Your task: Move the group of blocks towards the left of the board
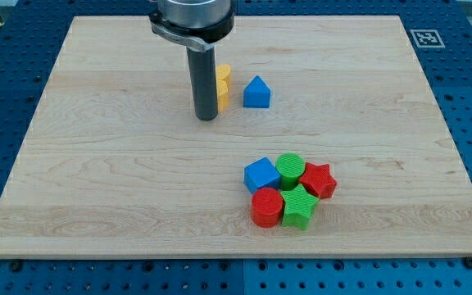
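The rod's lower end, my tip (206, 118), is seen upper centre of the worktop (97, 180), touching the yellow block (223, 88) on its left; no grasping end effector is fitted. A blue triangular block (256, 92) lies near. Lower right are clustered the blue cube (261, 174), green cylinder (290, 169), red star (319, 179), red cylinder (266, 206) and green star (299, 206).

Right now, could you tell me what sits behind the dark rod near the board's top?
Yellow blocks show behind my tip, apparently two; the rod covers their left parts, so their shapes are unclear.
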